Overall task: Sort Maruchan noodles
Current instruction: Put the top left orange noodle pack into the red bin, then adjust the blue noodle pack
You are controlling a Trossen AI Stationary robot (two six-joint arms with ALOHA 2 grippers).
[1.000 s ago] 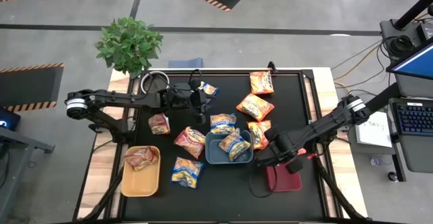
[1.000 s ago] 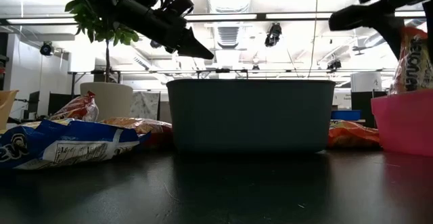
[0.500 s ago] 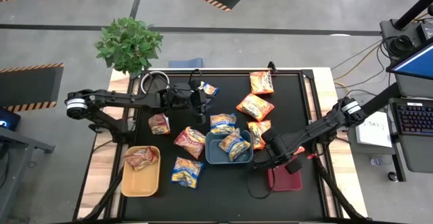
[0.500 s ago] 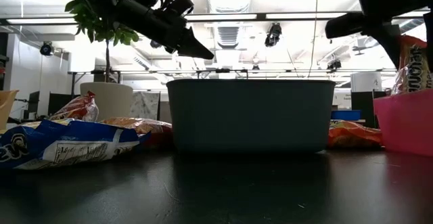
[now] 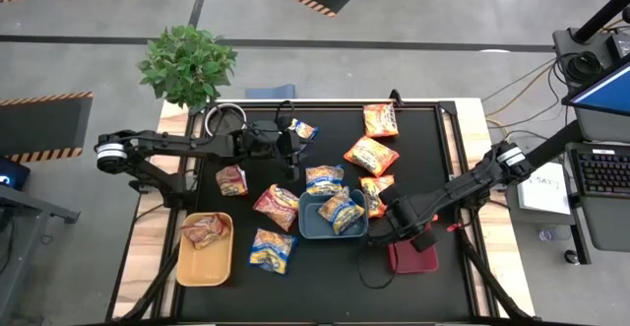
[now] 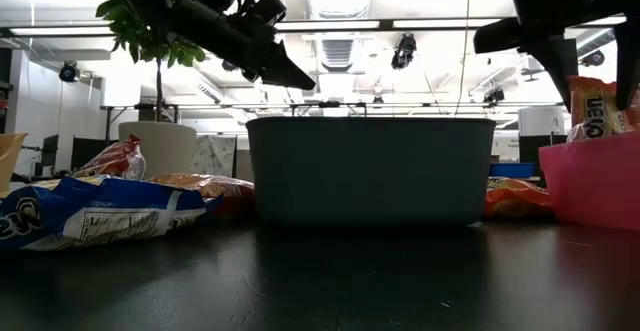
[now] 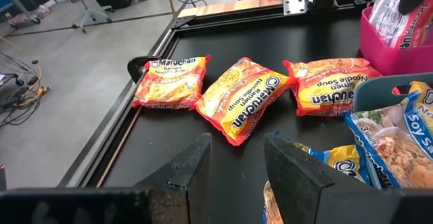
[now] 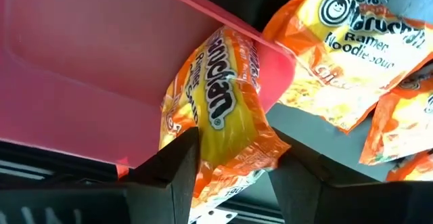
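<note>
Maruchan noodle packets lie scattered on the black table: orange ones (image 5: 371,155) at the far right, red ones (image 5: 277,205) and blue-and-yellow ones (image 5: 273,250) toward the left. The yellow tray (image 5: 221,267) holds a red packet and the blue tray (image 5: 307,229) holds blue-and-yellow packets. My right gripper (image 8: 237,163) points down over the pink tray (image 8: 81,48), open, with an orange packet (image 8: 223,116) standing between its fingers. My left gripper (image 7: 237,163) hovers open and empty above the table's far left part. My right gripper has its fingers (image 8: 179,163) on either side of the orange packet's upper end, coming from above. I cannot tell whether they touch it. The packet stands tilted, its lower end inside the pink tray and against the tray's wall (image 6: 590,186).
A potted plant (image 5: 187,65) stands beyond the table's far left corner. Three orange packets (image 7: 243,99) lie flat side by side ahead of the left gripper. Bare black table shows along the near edge (image 5: 325,292).
My right gripper has sunk a little over the pink tray and its fingers have spread apart. The orange packet has gone down with it: its lower end now sits inside the tray and less of it shows above the rim.
</note>
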